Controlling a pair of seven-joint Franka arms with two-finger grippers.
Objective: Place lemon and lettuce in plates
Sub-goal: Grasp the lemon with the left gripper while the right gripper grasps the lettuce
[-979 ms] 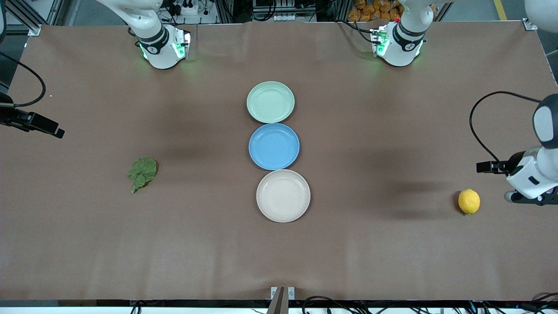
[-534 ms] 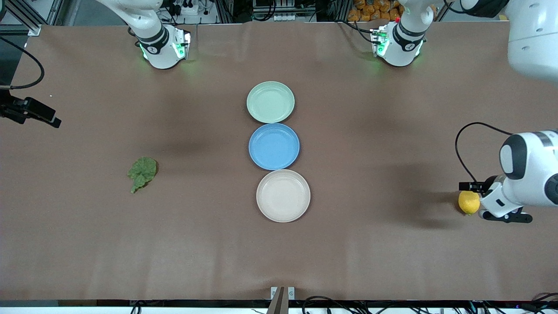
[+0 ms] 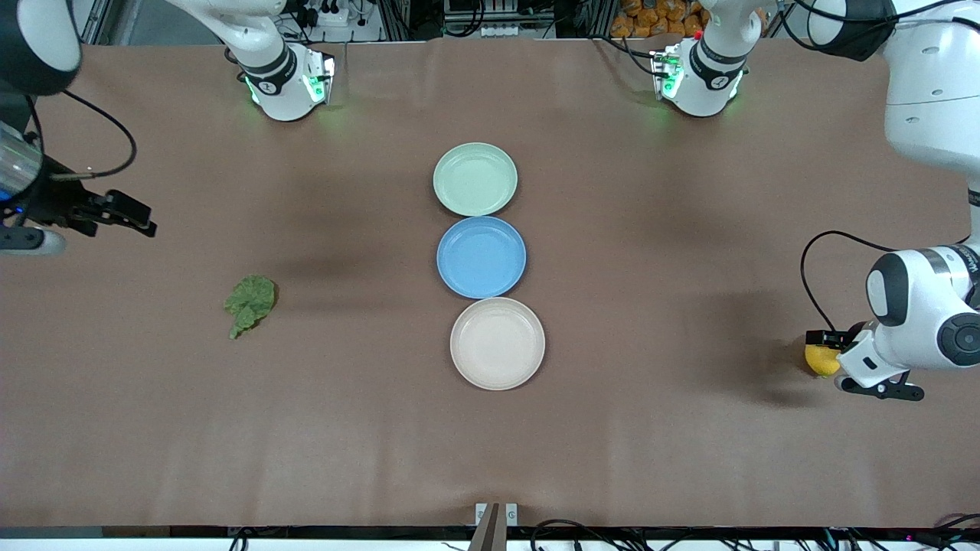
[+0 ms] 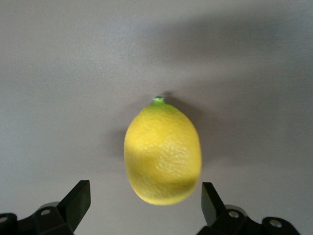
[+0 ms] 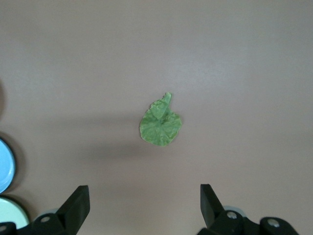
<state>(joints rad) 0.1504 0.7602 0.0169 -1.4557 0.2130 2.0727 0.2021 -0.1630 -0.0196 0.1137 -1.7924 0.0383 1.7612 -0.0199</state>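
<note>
The yellow lemon [image 3: 820,360] lies on the table at the left arm's end, partly hidden under the left hand. In the left wrist view the lemon [image 4: 163,152] lies close, just ahead of my open left gripper [image 4: 144,192], between the lines of its two fingers, untouched. My left gripper [image 3: 854,371] hangs low over it. The green lettuce [image 3: 249,302] lies at the right arm's end. My right gripper [image 3: 31,233] is open and empty, high above the table, with the lettuce [image 5: 160,126] well ahead of it [image 5: 144,196]. The mint plate [image 3: 475,179] and the beige plate [image 3: 498,343] are empty.
A blue plate [image 3: 481,256] sits between the mint and beige plates, the three touching in a row down the middle of the brown table. The blue plate's edge [image 5: 5,166] and the mint plate's edge [image 5: 10,215] show in the right wrist view.
My left gripper has come in and down from the table's end until it is over the lemon. My right arm has swung inward, closer to the lettuce.
</note>
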